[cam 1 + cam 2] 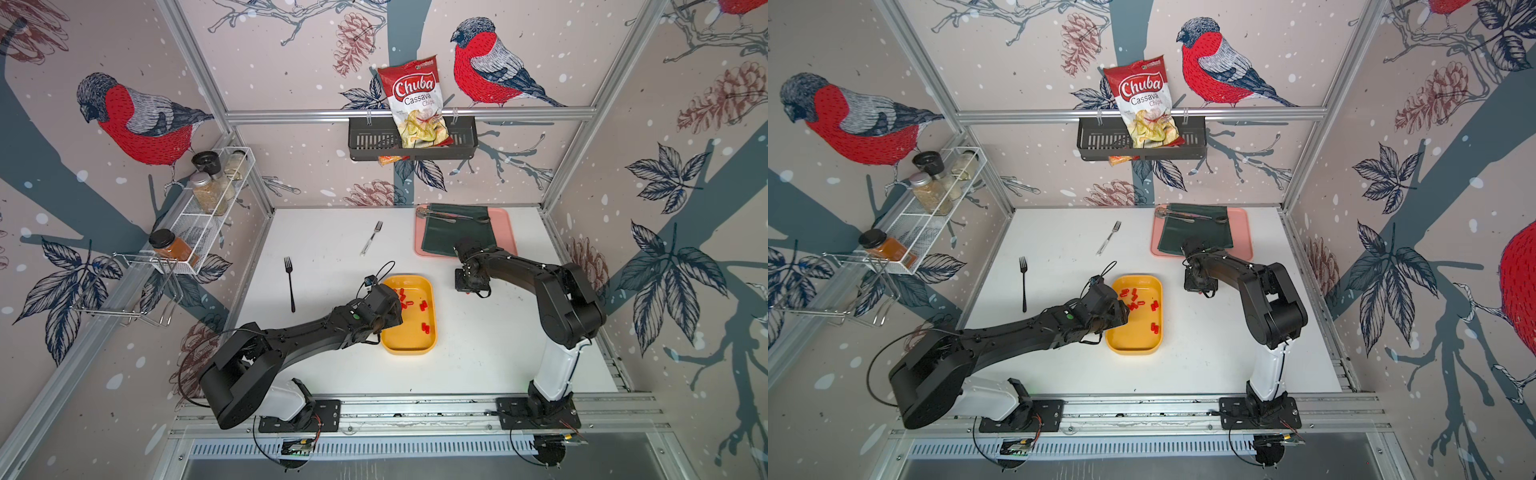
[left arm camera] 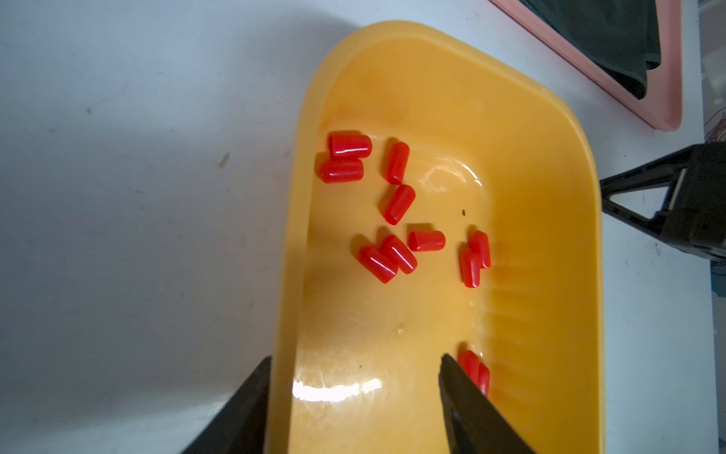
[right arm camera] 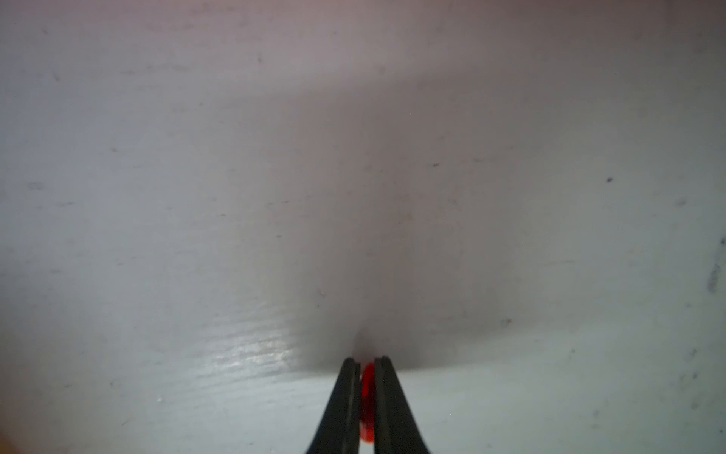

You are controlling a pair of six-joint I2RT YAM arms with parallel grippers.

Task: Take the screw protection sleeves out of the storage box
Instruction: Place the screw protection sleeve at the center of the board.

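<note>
The yellow-orange storage box lies mid-table with several small red screw protection sleeves scattered on its floor. My left gripper is open and straddles the box's left rim. One finger is outside the wall; the other is inside, beside two sleeves. To the right of the box, my right gripper hangs just above the white table, shut on one red sleeve.
A pink tray with a dark green cloth and spoons sits at the back right, behind my right wrist. A black fork and a silver fork lie left of and behind the box. A wall basket holds a chips bag.
</note>
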